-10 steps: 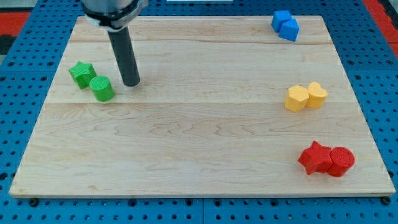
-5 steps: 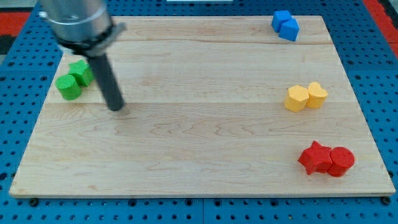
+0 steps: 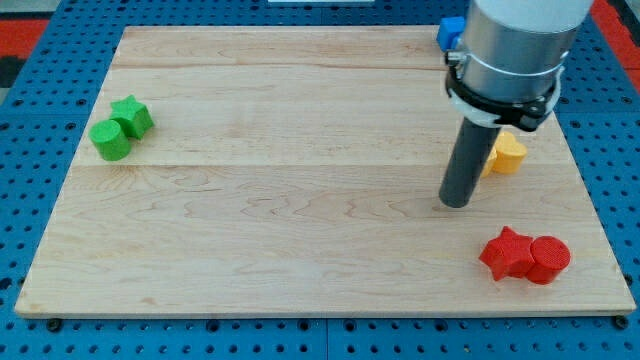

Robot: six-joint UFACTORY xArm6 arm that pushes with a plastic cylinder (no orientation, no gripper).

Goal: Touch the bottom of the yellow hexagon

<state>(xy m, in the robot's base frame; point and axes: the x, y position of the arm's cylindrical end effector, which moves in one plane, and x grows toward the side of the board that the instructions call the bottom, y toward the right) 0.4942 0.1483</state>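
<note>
My tip rests on the wooden board at the view's right. The rod covers most of the yellow hexagon; only a sliver of it shows at the rod's right edge. The yellow heart-shaped block sits just right of the rod. The tip is just below and left of where the hexagon lies; I cannot tell if it touches.
A red star block and a red cylinder lie below and right of the tip. A blue block peeks out behind the arm at the top. A green star and green cylinder sit at the left edge.
The arm has swung from the left side, beside the green blocks, across to the right, and now stands over the yellow hexagon. The green cylinder was earlier pushed left, below the star.
</note>
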